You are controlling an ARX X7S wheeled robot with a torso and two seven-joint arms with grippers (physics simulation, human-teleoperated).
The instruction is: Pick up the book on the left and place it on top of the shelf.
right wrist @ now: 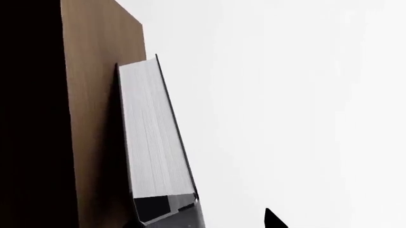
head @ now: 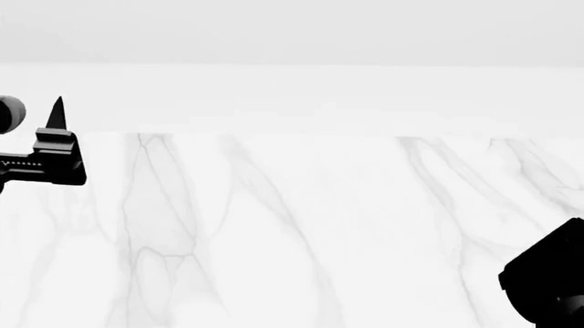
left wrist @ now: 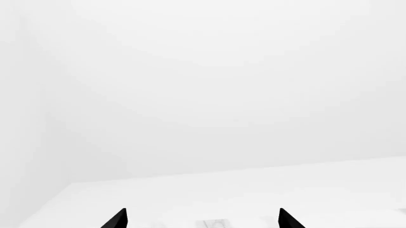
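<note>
— Right gripper (right wrist: 231, 219) first: what does its wrist camera show?

— 2 dark fingertips at the frame's edge. One tip (right wrist: 274, 219) stands free and apart; the other is pressed against the lower corner of the book (right wrist: 152, 142). The book's white page edges face the camera, and its dark cover runs along one side. Its near end is between the open fingers, but that gripper looks released, holding nothing.

— And where is the book itself?

— Leaning against a brown wooden board of the shelf (right wrist: 95, 95), its lower end angled away from it.

— Left gripper?

— In its wrist view, the left gripper (left wrist: 203, 219) shows 2 black tips spread wide, nothing between them, over the white marble table (left wrist: 254, 190). The head view shows 1 tip pointing upward at the left edge, and the right arm (head: 552, 280) low at the right. Neither book nor shelf appears there.
</note>
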